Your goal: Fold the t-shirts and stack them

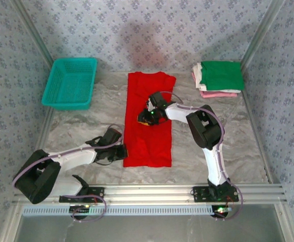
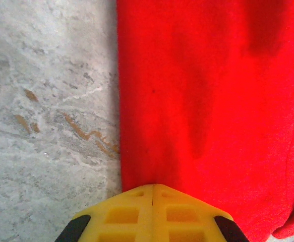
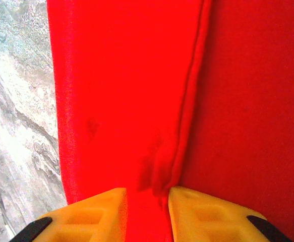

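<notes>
Bending inward over the red t-shirt (image 1: 148, 146), right pincer (image 3: 147, 194) part open at its fold, left pincer (image 2: 153, 189) together.

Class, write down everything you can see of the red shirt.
The red shirt is plain, soft-looking cloth, folded lengthways into a long strip. It lies flat in the middle of the table, wider end far. A seam ridge runs along it. The shut left pincer meets its left edge. The right pincer sits on its middle, jaws slightly apart with cloth between; grip unclear.
</notes>
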Available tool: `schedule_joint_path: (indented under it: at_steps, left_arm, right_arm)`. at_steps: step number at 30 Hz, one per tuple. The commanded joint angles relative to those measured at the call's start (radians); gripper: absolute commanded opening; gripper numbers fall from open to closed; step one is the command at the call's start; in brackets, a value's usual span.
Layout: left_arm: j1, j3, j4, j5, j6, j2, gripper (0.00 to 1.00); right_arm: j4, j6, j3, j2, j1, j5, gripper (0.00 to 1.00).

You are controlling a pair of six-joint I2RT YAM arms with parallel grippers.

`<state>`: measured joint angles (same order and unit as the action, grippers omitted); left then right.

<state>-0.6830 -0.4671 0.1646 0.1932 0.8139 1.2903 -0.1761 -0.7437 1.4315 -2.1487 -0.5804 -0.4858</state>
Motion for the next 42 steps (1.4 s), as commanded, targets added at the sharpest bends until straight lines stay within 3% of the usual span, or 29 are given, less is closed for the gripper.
schedule_joint_path:
  at_steps: [1, 5, 13, 21, 35, 40, 42]
  left_arm:
    - [-0.011, 0.059, 0.143, -0.046, 0.017, 0.028, 0.00]
    - [-0.011, 0.077, 0.180, -0.046, 0.024, -0.007, 0.00]
    - [-0.011, 0.077, 0.258, -0.053, 0.002, -0.028, 0.00]
    - [-0.011, 0.080, 0.202, -0.036, 0.008, 0.019, 0.00]
    - [-0.012, 0.070, 0.176, -0.032, 0.002, 0.048, 0.00]
    - [-0.012, 0.071, 0.170, -0.036, 0.007, 0.055, 0.00]
    - [-0.012, 0.075, 0.165, -0.035, 0.010, 0.054, 0.00]
  right_arm:
    - [-0.067, 0.006, 0.020, -0.008, -0.002, 0.057, 0.31]
    - [-0.106, 0.022, 0.009, 0.011, 0.005, 0.122, 0.32]
    - [-0.132, 0.026, 0.006, 0.021, 0.022, 0.122, 0.32]
    - [-0.138, 0.025, 0.021, 0.022, 0.015, 0.121, 0.37]
    - [-0.153, -0.003, 0.054, 0.010, -0.003, 0.112, 0.36]
    - [-0.100, -0.028, 0.086, -0.041, -0.016, 0.058, 0.28]
    - [-0.081, -0.038, 0.087, -0.041, -0.016, 0.061, 0.14]
